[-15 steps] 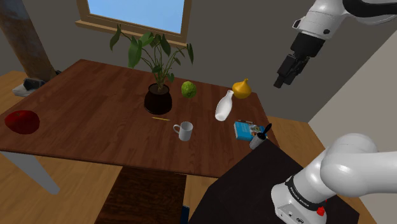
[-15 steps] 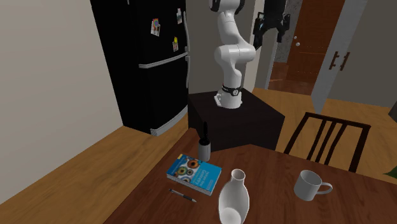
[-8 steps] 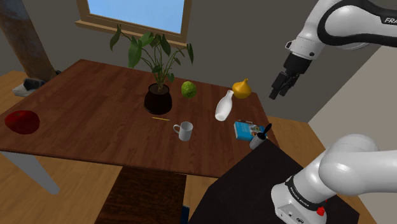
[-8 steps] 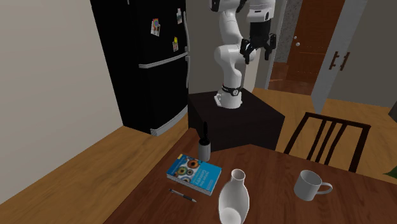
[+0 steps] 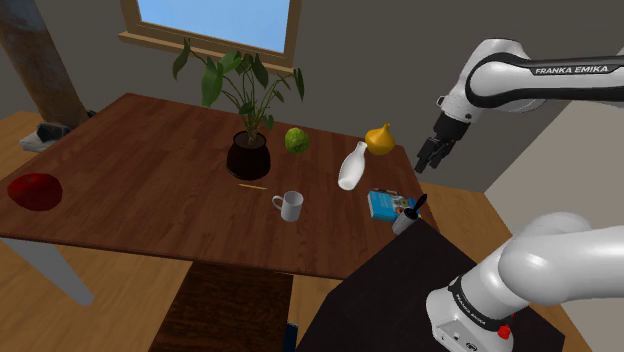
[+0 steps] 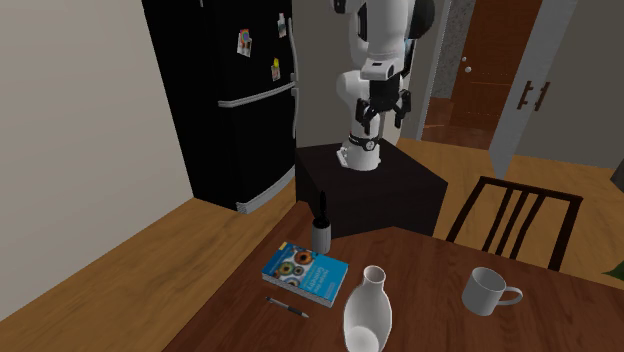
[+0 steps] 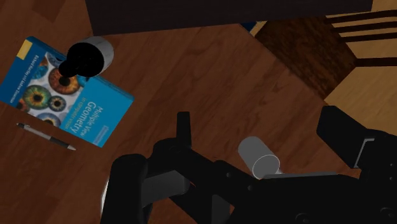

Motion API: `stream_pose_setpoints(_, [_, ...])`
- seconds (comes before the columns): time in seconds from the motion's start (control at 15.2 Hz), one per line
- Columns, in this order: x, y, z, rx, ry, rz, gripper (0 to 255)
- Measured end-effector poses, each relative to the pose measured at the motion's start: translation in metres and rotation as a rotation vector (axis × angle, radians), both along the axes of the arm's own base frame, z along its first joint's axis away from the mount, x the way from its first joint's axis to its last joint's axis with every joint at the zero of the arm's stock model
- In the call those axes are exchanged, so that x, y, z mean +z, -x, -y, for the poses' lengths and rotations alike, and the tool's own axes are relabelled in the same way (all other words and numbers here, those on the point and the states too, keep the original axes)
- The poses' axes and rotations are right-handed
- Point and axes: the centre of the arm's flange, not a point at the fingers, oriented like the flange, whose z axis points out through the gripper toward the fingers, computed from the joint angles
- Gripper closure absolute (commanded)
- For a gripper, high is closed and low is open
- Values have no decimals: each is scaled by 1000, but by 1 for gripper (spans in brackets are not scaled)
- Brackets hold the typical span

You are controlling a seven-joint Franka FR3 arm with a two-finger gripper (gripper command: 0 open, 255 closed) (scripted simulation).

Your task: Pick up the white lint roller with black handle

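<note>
The lint roller (image 5: pixel 408 216) stands upright on the table's corner closest to the stand, a pale roll with a black handle on top. In the second exterior view the lint roller (image 6: pixel 322 229) is just beyond a blue book. My gripper (image 5: pixel 430 158) hangs high in the air, above and toward the shoulder view's right of the roller, well apart from it. The gripper (image 6: pixel 383 110) is open and holds nothing. From the wrist view I look down on the lint roller (image 7: pixel 90 56), far ahead of my black fingers (image 7: pixel 353 143).
A blue book (image 5: pixel 383 204), a pen (image 6: pixel 288 307), a white vase (image 5: pixel 352 166) and a white mug (image 5: pixel 289 206) lie near the roller. A potted plant (image 5: pixel 247 150), green ball (image 5: pixel 296 140), yellow gourd (image 5: pixel 379 138) and red bowl (image 5: pixel 35 191) stand farther off. A chair (image 6: pixel 510 215) is at the table's edge.
The arm has folded and brought the gripper down, toward the table's corner. The fingers stayed open. Nothing on the table moved.
</note>
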Motion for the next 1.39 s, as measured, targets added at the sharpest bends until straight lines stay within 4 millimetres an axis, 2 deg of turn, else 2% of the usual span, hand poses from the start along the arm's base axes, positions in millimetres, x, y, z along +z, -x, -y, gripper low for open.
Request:
stream_pose_setpoints(0.26, [-44,-5,28,-13,-8,-7,0])
stream_pose_setpoints(0.46, [-81,-7,56,-23,-13,-14,0])
stream_pose_setpoints(0.99, [-165,-13,109,-49,-29,-28,0])
stream_pose_setpoints(1.19, [-201,-14,137,-58,-32,-34,0])
stream_pose_setpoints(1.39, [-234,-15,154,-69,-38,-40,0])
